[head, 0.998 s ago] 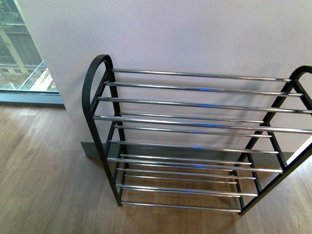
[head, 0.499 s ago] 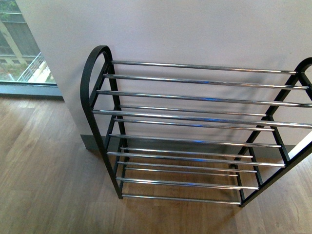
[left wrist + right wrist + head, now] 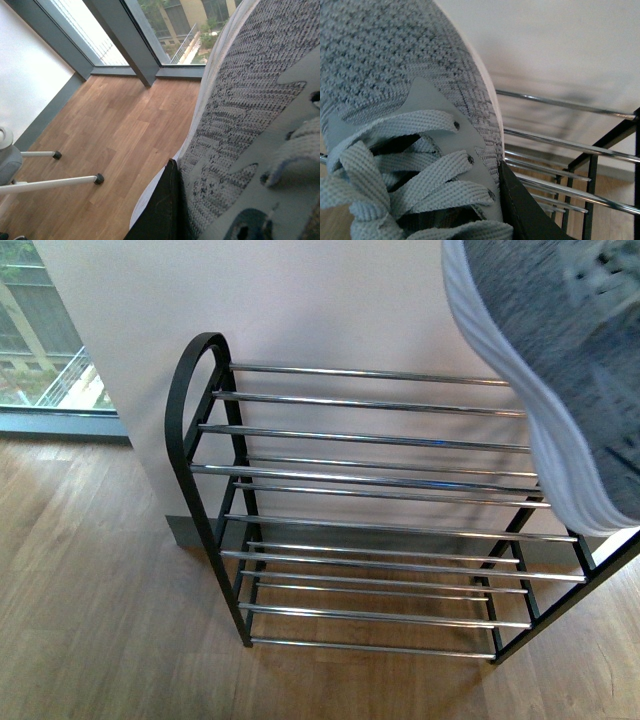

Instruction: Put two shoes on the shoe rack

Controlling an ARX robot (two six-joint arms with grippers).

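Both shoes are grey knit lace-up sneakers with white soles. One shoe hangs at the top right of the front view, sole edge toward the shoe rack, covering the rack's upper right end. The rack has a black frame and chrome bars, and its tiers hold nothing. In the right wrist view my right gripper is shut on this shoe, a black finger against its side, above the rack bars. My left gripper is shut on the other shoe, a black finger pressed to its side, over the floor.
The rack stands against a white wall on a wooden floor. A floor-to-ceiling window lies to the left. White legs of a stand rest on the floor in the left wrist view.
The shoe held by the right gripper has come into the front view at the top right, in front of the rack's right end. The rack itself has not moved.
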